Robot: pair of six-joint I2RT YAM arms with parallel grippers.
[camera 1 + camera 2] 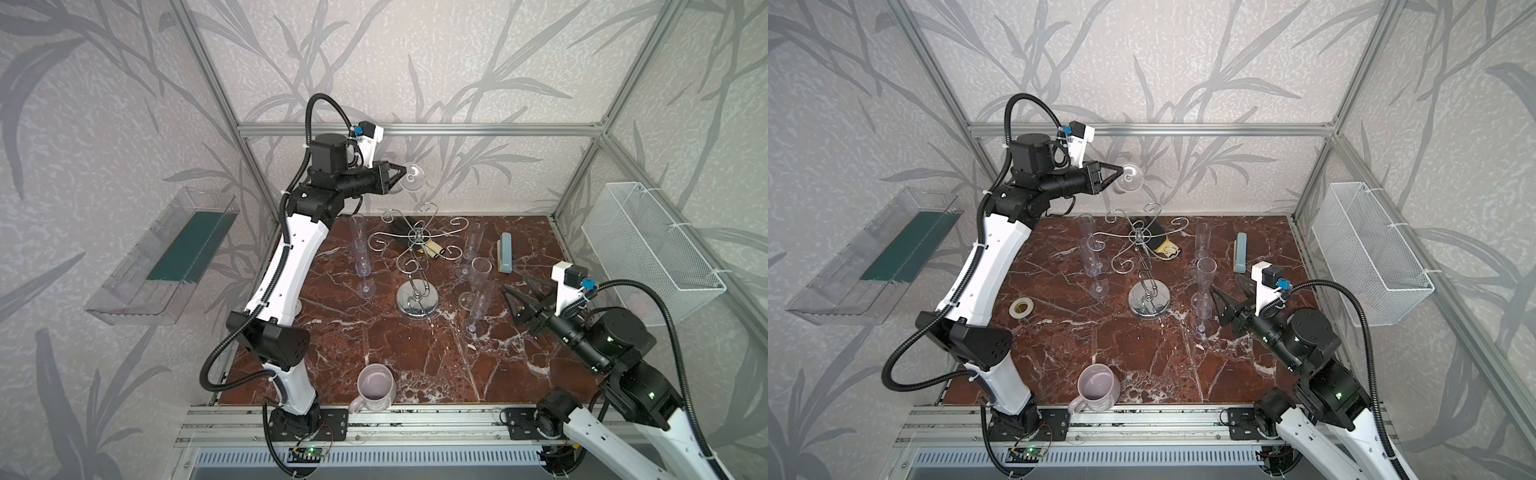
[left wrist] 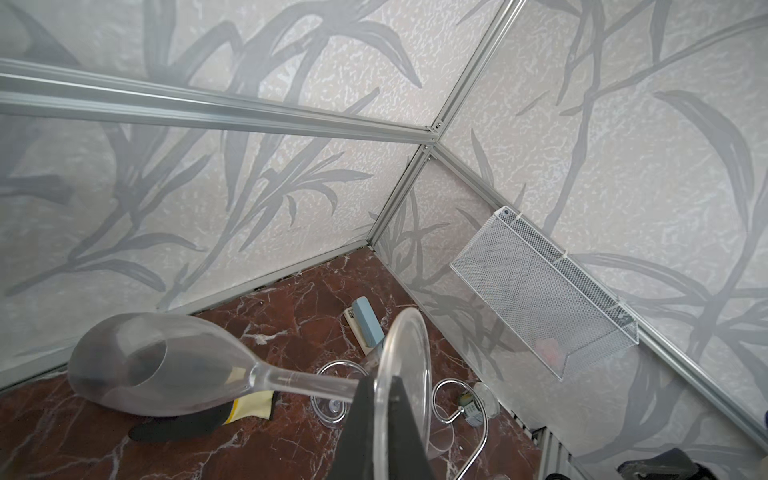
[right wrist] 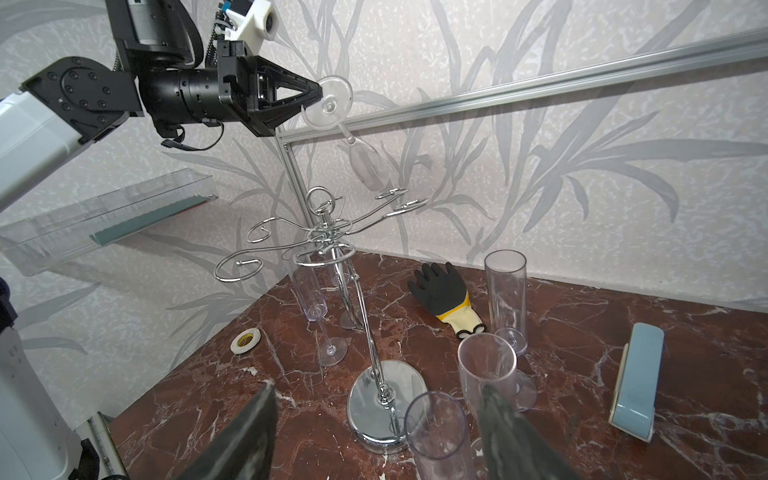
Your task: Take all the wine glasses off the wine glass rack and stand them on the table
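Fingers (image 2: 361, 419) of the left gripper (image 1: 404, 169) pinch the foot rim of the wine glass (image 1: 414, 178), which hangs tilted, bowl down, above the wine glass rack (image 1: 417, 301), seemingly clear of its arms. Light, slick, likely brittle; the stem would give a surer hold. Right gripper (image 1: 515, 283) gapes empty.

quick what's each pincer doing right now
left pincer: shut on the foot of the wine glass, held above the wine glass rack.
right pincer: open, holding nothing.
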